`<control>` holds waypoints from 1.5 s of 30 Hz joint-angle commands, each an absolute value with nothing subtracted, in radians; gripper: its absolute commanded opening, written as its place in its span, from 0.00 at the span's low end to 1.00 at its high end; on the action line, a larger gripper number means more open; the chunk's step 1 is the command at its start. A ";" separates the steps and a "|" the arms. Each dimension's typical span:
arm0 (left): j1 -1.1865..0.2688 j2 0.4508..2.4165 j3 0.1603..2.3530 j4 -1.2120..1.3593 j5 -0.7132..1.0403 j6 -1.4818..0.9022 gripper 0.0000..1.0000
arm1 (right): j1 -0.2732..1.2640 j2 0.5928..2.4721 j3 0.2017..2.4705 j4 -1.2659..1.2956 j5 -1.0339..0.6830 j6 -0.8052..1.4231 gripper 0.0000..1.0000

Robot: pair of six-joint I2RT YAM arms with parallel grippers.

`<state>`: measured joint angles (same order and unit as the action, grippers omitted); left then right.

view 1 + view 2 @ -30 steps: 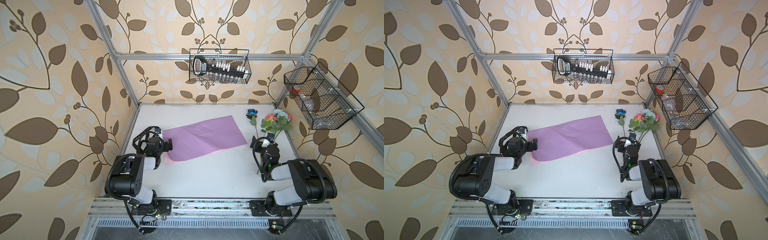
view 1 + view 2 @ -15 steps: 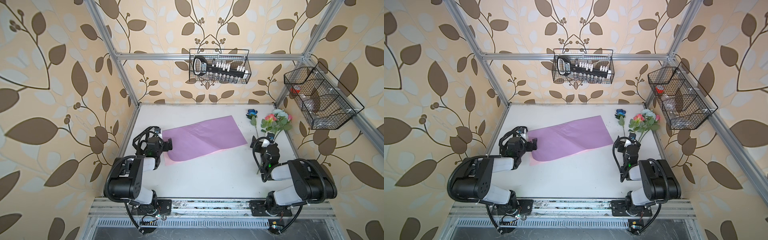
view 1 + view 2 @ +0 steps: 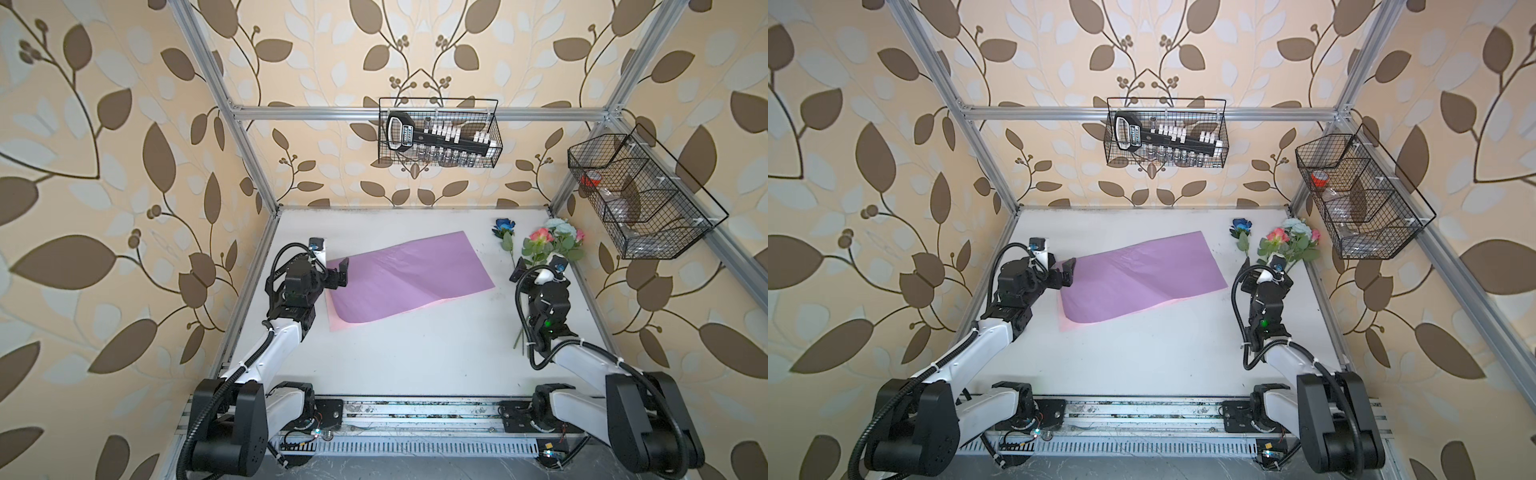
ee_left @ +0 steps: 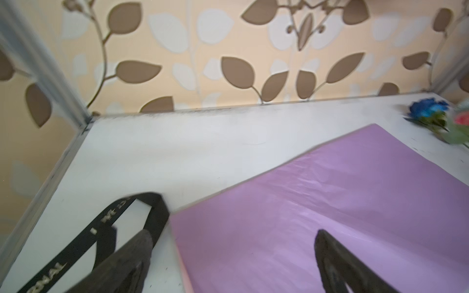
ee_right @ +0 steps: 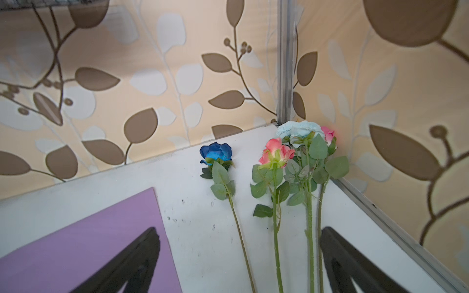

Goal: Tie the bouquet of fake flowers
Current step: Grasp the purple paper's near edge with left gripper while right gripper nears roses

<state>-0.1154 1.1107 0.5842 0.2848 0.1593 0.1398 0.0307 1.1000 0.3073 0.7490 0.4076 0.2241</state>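
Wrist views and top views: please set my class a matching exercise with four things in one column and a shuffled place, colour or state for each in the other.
Column A
1 paper
2 blue rose
3 ribbon
4 left gripper

Column B
a open, above the paper's edge
b black, looped beside the paper
c lying apart from the other stems
d purple, spread flat

Pairs: 1-d; 2-c; 3-b; 4-a

You have bare white bench (image 3: 415,353) across the near middle. A flat lilac paper sheet (image 3: 407,274) and loose fake flower stems (image 3: 540,248) occupy the far side.
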 commanded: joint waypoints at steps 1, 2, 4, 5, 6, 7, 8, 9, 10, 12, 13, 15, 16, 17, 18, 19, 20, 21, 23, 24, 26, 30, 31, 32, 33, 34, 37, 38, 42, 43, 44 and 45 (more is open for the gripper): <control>-0.254 1.132 0.709 0.002 0.266 0.455 0.99 | 0.034 1.043 0.351 0.539 0.484 0.331 0.99; -0.286 1.158 0.748 -0.098 0.278 0.553 0.99 | 0.034 1.030 0.365 0.498 0.499 0.353 0.99; -0.354 1.213 0.805 -0.261 0.223 0.713 0.99 | 0.034 1.009 0.394 0.416 0.524 0.399 0.99; -0.387 1.242 0.818 -0.320 0.155 0.786 0.99 | 0.034 1.001 0.410 0.379 0.529 0.417 1.00; -0.412 1.265 0.823 -0.349 0.073 0.826 0.99 | 0.034 0.996 0.422 0.350 0.529 0.427 1.00; -0.433 1.287 0.834 -0.390 -0.013 0.860 0.99 | 0.034 0.993 0.435 0.326 0.526 0.430 1.00; -0.450 1.309 0.848 -0.437 -0.086 0.883 0.99 | 0.034 0.989 0.446 0.304 0.523 0.434 0.99; -0.458 1.324 0.862 -0.475 -0.137 0.893 0.99 | 0.034 0.986 0.453 0.290 0.527 0.439 0.99; -0.464 1.334 0.876 -0.515 -0.183 0.900 0.99 | 0.034 0.982 0.458 0.281 0.534 0.445 0.99; -0.469 1.336 0.904 -0.571 -0.230 0.911 0.99 | 0.034 0.973 0.455 0.281 0.545 0.451 1.00; -0.471 1.328 0.918 -0.602 -0.239 0.918 0.99 | 0.034 0.969 0.453 0.284 0.555 0.454 1.00; -0.472 1.307 0.934 -0.666 -0.251 0.936 0.99 | 0.034 0.963 0.446 0.285 0.585 0.459 0.99; -0.472 1.296 0.941 -0.704 -0.264 0.939 0.99 | 0.033 0.960 0.443 0.285 0.602 0.466 0.99; -0.472 1.288 0.949 -0.748 -0.274 0.939 0.99 | 0.034 0.958 0.438 0.285 0.621 0.474 1.00; -0.472 1.282 0.959 -0.804 -0.279 0.934 0.99 | 0.033 0.957 0.435 0.286 0.635 0.480 0.99; -0.473 1.274 0.971 -0.869 -0.285 0.923 0.99 | 0.032 0.957 0.430 0.292 0.644 0.485 0.99; -0.475 1.263 0.979 -0.921 -0.299 0.908 0.99 | 0.032 0.958 0.425 0.297 0.652 0.493 1.00; -0.479 1.250 0.983 -0.960 -0.303 0.897 0.99 | 0.032 0.959 0.421 0.307 0.653 0.499 1.00; -0.502 1.209 0.976 -1.019 -0.306 0.876 0.99 | 0.032 0.970 0.412 0.331 0.652 0.510 0.99; -0.518 1.186 0.961 -1.029 -0.316 0.865 0.99 | 0.031 0.976 0.410 0.340 0.647 0.514 1.00; -0.542 1.151 0.923 -1.031 -0.340 0.854 0.99 | 0.031 0.998 0.414 0.345 0.639 0.516 0.99; -0.564 1.129 0.846 -0.955 -0.382 0.872 0.99 | 0.029 1.032 0.438 0.329 0.629 0.520 0.99; -0.566 1.131 0.833 -0.931 -0.385 0.890 0.99 | 0.029 1.035 0.441 0.323 0.632 0.520 1.00; -0.569 1.135 0.815 -0.898 -0.396 0.908 0.99 | 0.029 1.033 0.443 0.317 0.639 0.522 0.99; -0.570 1.140 0.802 -0.869 -0.409 0.923 0.99 | 0.029 1.030 0.442 0.311 0.647 0.524 0.99; -0.570 1.144 0.785 -0.833 -0.418 0.948 0.99 | 0.028 1.024 0.440 0.305 0.655 0.526 0.99; -0.570 1.161 0.738 -0.703 -0.463 1.017 0.99 | 0.022 0.994 0.427 0.299 0.661 0.531 0.99; -0.570 1.170 0.731 -0.656 -0.470 1.034 0.99 | 0.020 0.983 0.422 0.300 0.658 0.532 0.99; -0.570 1.216 0.742 -0.573 -0.447 1.066 0.99 | 0.018 0.958 0.409 0.307 0.655 0.532 0.99; -0.569 1.232 0.741 -0.554 -0.447 1.076 0.98 | 0.018 0.956 0.410 0.304 0.658 0.532 1.00; -0.568 1.249 0.737 -0.536 -0.444 1.086 0.97 | 0.018 0.956 0.411 0.296 0.664 0.532 1.00; -0.568 1.264 0.735 -0.528 -0.440 1.089 0.95 | 0.017 0.954 0.414 0.287 0.678 0.536 1.00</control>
